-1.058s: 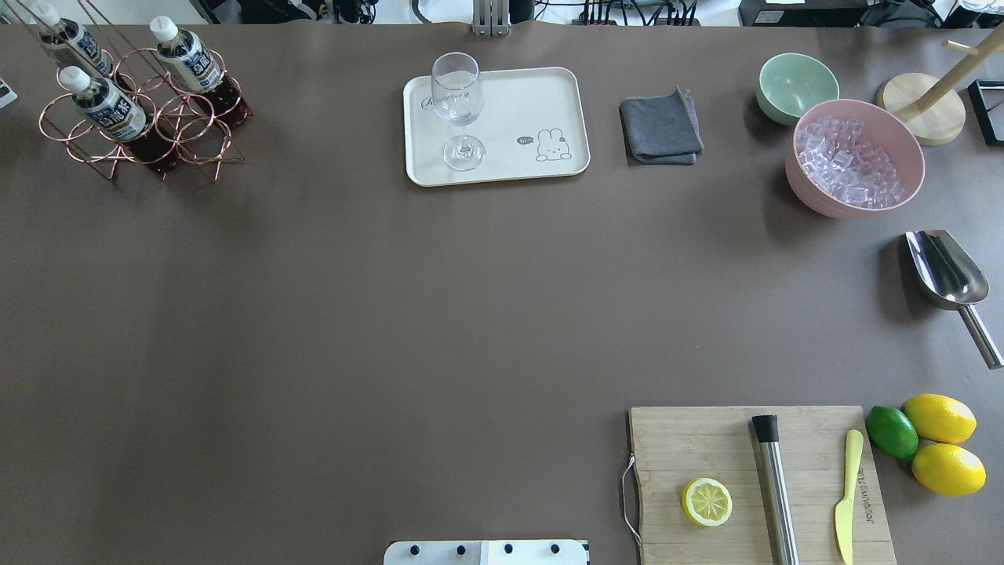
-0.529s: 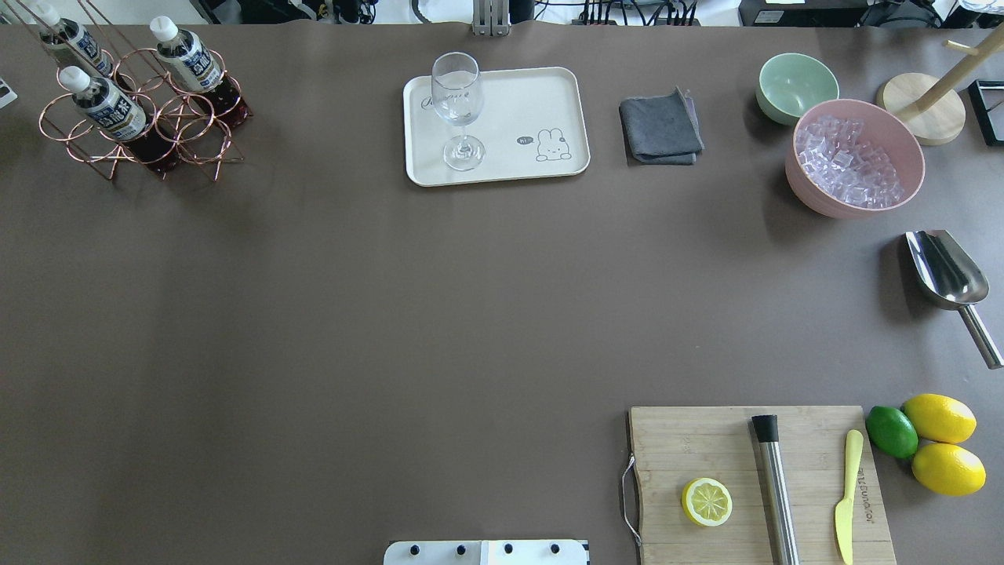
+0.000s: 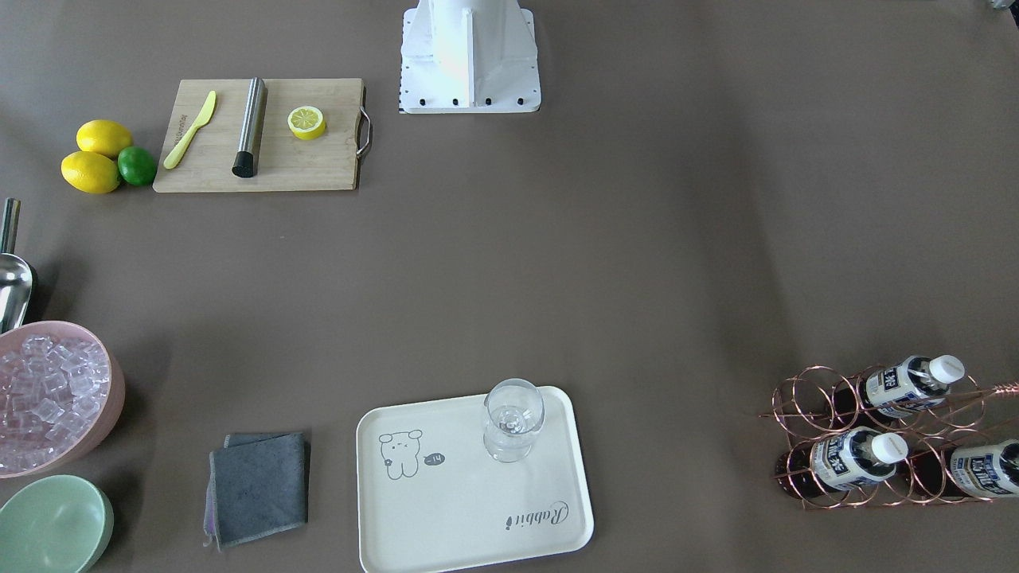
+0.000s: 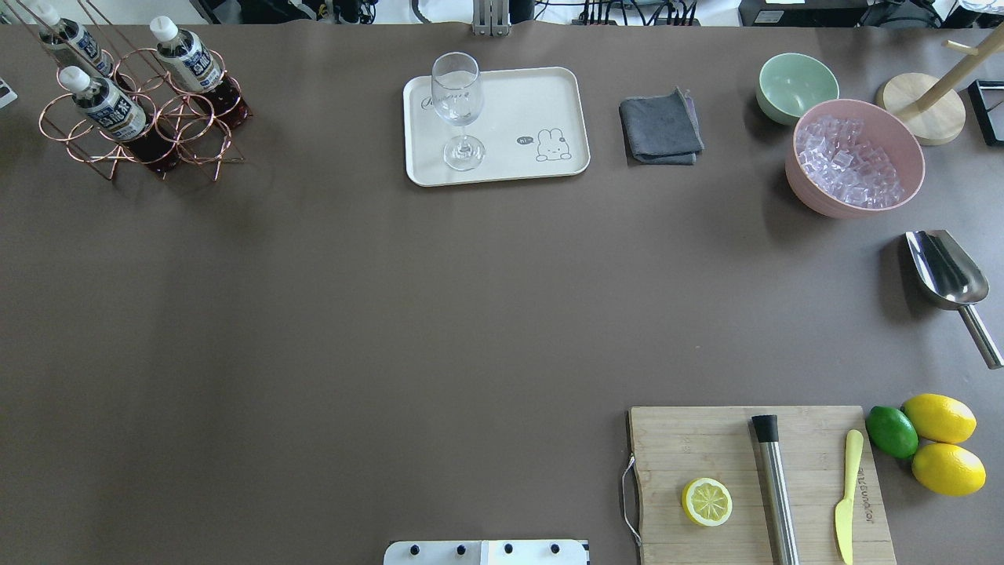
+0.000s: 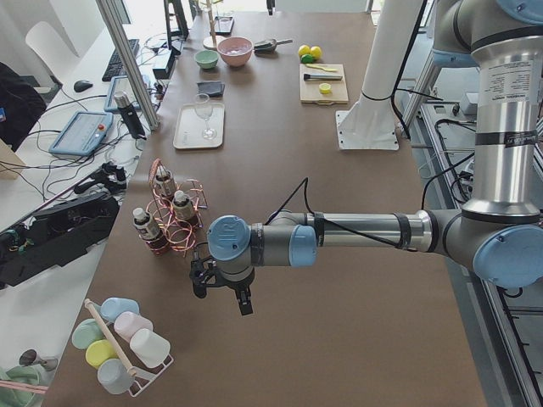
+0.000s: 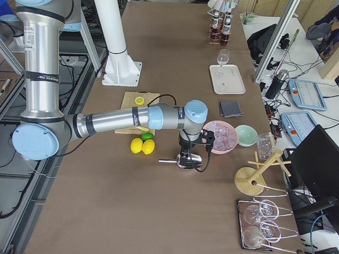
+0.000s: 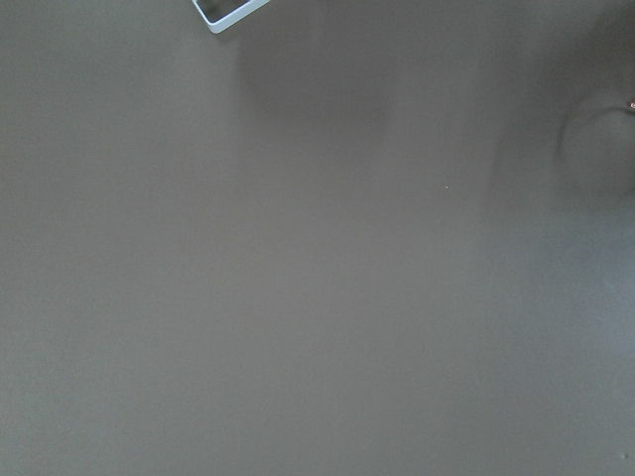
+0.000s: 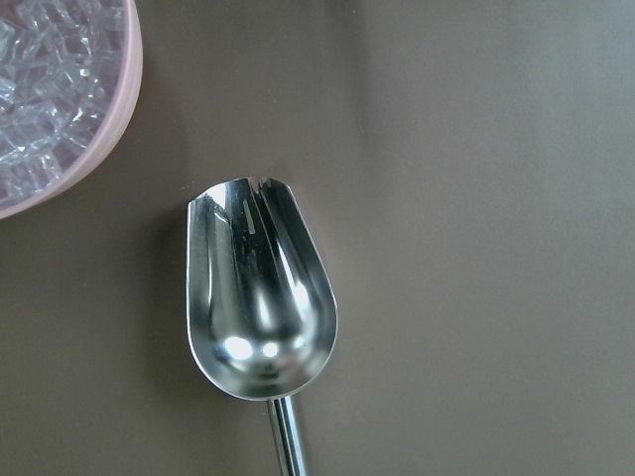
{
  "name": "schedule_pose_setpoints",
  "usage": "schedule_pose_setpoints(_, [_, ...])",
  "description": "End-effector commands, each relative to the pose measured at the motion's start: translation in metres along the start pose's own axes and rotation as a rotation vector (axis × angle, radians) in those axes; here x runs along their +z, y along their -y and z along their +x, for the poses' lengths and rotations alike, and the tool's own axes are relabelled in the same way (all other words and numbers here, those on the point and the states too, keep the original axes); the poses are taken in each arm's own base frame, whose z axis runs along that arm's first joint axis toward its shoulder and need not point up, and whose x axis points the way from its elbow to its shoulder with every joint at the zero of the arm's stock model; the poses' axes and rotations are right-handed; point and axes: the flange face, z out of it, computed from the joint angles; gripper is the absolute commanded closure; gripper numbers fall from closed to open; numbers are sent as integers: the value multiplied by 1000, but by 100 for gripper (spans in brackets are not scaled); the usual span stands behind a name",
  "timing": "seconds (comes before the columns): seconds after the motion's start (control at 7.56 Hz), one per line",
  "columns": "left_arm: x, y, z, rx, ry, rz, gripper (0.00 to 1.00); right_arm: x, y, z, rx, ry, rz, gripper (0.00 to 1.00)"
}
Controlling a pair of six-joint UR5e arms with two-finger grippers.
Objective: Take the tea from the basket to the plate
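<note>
Three tea bottles [image 4: 106, 108] with white caps stand in rings of the copper wire basket [image 4: 169, 129], at the desk's far left corner as the robot sees it. The basket's tall wire handle rises among them. None of the bottles is on the plate [image 4: 525, 102], which lies at the middle of the far edge, well apart from the basket. A wine glass [image 4: 459, 110] stands upright on the end of the plate nearer the basket. Farther along the far edge lie a folded grey cloth [image 4: 660, 127], a pale green bowl [image 4: 796, 85] and a pink bowl of ice cubes [image 4: 816, 205], with a wooden stand [image 4: 922, 106] in the far right corner. A steel scoop [image 4: 945, 271] lies by the right edge. At the near right corner a wooden cutting board [image 4: 690, 447] carries a lemon half [image 4: 707, 502], a steel muddler [image 4: 775, 486] and a yellow knife [image 4: 847, 494]. A lime [image 4: 892, 431] and two lemons [image 4: 939, 417] sit just beside the board. The left gripper [image 5: 221, 297] hangs pointing down over the desk near the left edge, close to the basket. The right gripper [image 6: 189, 154] hangs over the scoop, beside the pink bowl. Each shows only in a side view, and both are wide open.
</note>
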Motion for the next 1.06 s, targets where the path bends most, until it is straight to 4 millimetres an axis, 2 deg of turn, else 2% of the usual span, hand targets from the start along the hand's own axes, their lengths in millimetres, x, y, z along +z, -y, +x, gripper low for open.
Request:
schedule_pose_setpoints(0.0, [-7,5,9,15,-1,15,1,0,0,0,-1,0,0,0])
schedule_pose_setpoints(0.4, [-41,30,54,91,6,84,1,-1,0,-1,-2,0,1,0])
schedule_pose_setpoints(0.66, [-66,54,84,124,-1,119,1,-1,0,-1,-3,1,3,0])
schedule_pose_setpoints(0.79, [-95,69,100,91,4,97,2,-2,0,-2,-4,1,4,0])
schedule_pose_setpoints(0.93, [-116,82,114,191,20,107,3,-1,0,-1,-3,1,3,0])
